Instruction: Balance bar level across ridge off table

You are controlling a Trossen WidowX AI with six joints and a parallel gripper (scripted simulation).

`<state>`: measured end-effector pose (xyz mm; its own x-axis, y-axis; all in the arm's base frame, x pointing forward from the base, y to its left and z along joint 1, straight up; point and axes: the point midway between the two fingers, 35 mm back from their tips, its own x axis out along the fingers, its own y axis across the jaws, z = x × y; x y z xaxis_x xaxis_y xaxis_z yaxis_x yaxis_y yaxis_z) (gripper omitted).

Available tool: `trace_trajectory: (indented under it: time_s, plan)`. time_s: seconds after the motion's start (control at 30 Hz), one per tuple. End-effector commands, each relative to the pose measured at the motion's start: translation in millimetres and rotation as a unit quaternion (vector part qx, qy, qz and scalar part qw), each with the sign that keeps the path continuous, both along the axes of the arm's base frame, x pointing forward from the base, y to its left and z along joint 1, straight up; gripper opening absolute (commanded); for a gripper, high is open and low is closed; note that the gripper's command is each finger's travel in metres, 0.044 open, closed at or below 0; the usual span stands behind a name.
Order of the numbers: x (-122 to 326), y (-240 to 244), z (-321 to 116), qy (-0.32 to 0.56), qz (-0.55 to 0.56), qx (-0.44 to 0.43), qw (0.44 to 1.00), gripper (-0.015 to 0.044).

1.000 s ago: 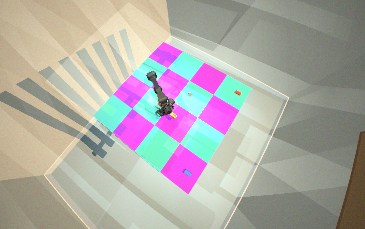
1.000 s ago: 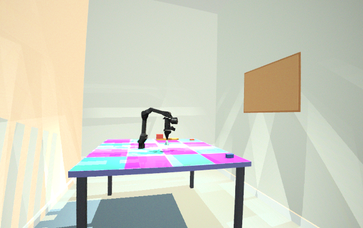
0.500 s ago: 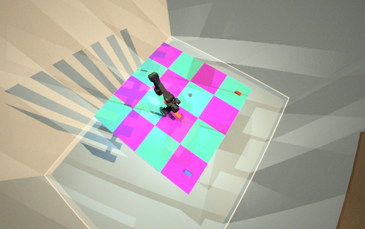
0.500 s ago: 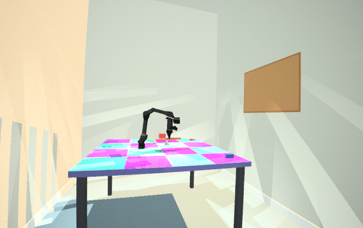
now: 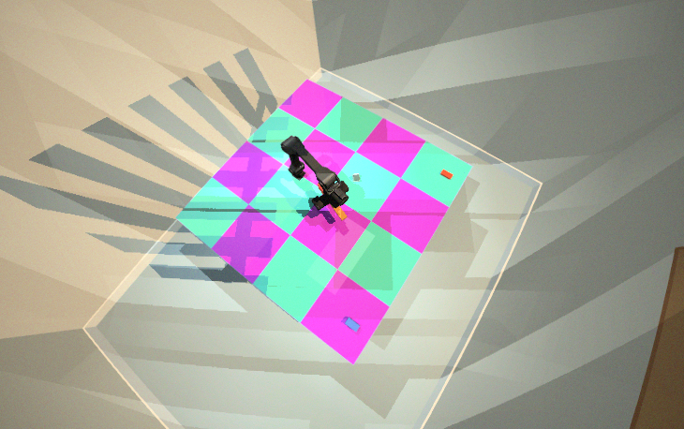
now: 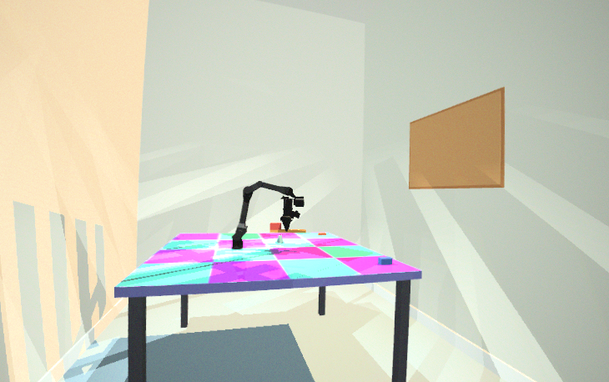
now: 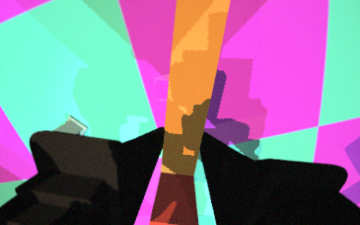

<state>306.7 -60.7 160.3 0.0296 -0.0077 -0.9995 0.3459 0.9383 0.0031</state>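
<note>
The tool is closed on the orange bar, pinching it by its sides. In the exterior view the bar looks about level and seems to be carried above the table. Seen from the top, its plain end points to five o'clock from the tool, and the red block at its other end shows toward ten or eleven; the wrist view puts the plain length at twelve and the block at six. The small pale ridge stands apart from the bar, between one and two o'clock of the tool from the top and about nine in the wrist view. The bar should handle as a stiff, fairly light strip, not fragile, with smooth faces that could pivot in a narrow pinch. The block probably makes its end the heavy one, so the balance point likely lies off the middle, toward the block. A hold on the bare strip close to that point suits it best, and the present grip, nearer the block than the far tip, looks sensible. Gripping by the block would let the long end swing down. The crest should meet the bar beneath the balance point, with the strip lying across it, and the fingers should part evenly so that neither side nudges it.
</note>
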Motion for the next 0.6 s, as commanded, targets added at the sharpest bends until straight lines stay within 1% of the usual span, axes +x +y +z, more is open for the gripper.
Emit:
trace_trajectory:
  time_s: [0.0, 0.57]
  plan:
    - [9, 14, 1, -0.002, -0.021, 0.002, 1.000, 0.0000]
    - [27, 72, 2, -0.003, -0.097, 0.007, 0.995, 0.0000]
